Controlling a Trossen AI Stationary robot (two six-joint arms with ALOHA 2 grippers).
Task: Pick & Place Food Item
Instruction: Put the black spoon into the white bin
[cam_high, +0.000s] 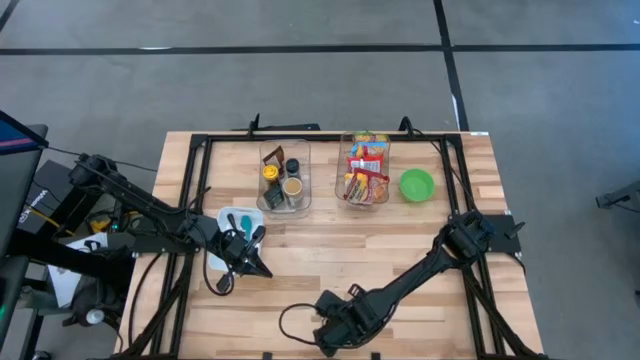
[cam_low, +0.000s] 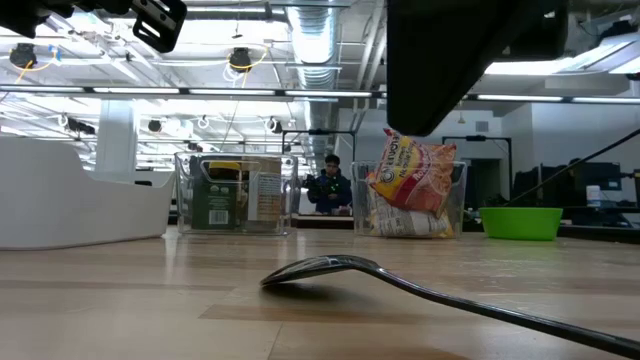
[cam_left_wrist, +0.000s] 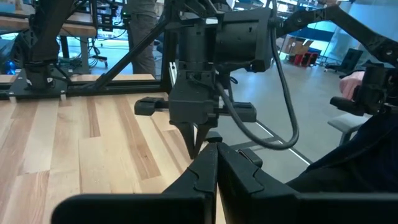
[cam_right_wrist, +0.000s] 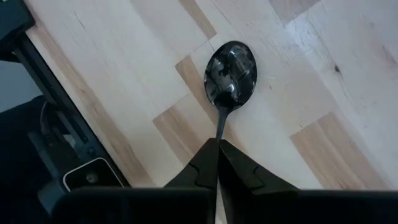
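Note:
A dark metal spoon (cam_right_wrist: 230, 74) lies on the wood near the table's front edge, also seen in the low view (cam_low: 330, 268). My right gripper (cam_right_wrist: 217, 142) points steeply down over it, shut above its handle. It stands at the near middle in the high view (cam_high: 335, 328). My left gripper (cam_high: 262, 268) waits shut at the left, holding nothing. At the far side, a clear bin holds snack packets (cam_high: 365, 170), and a second clear bin (cam_high: 285, 180) holds jars. My right gripper hovers above the spoon's handle (cam_right_wrist: 219, 132) with its two fingers shut, coming from above and pointing steeply down. It holds nothing yet. The spoon's bowl (cam_low: 315, 270) rests on the table, back up.
A green bowl (cam_high: 417, 185) stands right of the snack bin. A white tray (cam_high: 228, 228) lies by my left gripper. A black frame (cam_high: 200, 150) runs round the table. A person (cam_low: 328, 188) stands in the room beyond. Bare wood stretches across the middle.

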